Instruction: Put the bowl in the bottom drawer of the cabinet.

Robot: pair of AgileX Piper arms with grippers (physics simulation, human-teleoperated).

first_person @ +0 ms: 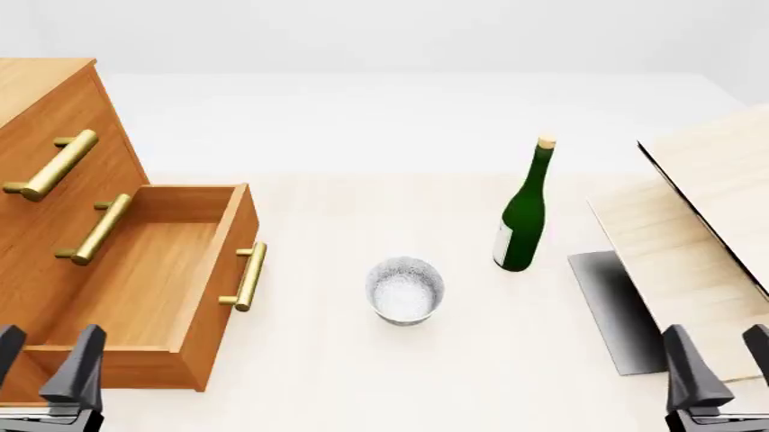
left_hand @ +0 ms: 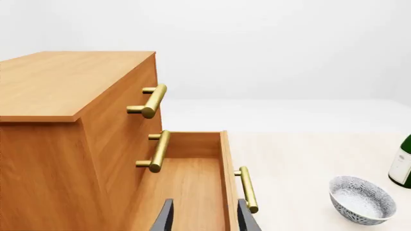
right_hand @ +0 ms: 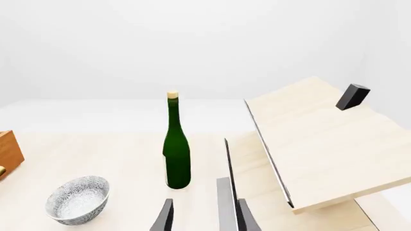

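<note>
On table centre: bowl (first_person: 405,290) upright, near bottle (first_person: 524,209); bottom drawer (first_person: 144,279) open. Both sets of fingers parted, empty. Risk: toppling bottle, clipping drawer front.

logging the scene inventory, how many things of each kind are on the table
Orange-brown wooden three-drawer cabinet: 1
Small white-grey speckled bowl: 1
Dark green glass bottle: 1
Pale light-wood boards: 2
Total: 5

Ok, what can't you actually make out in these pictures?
- Left gripper: front view's bottom edge cuts it off, arm unseen.
- Right gripper: likewise.
- Bottle: mostly beyond the left wrist view's edge.
- Bottle label: too small to read.
- Cabinet: front view crops it.
</note>
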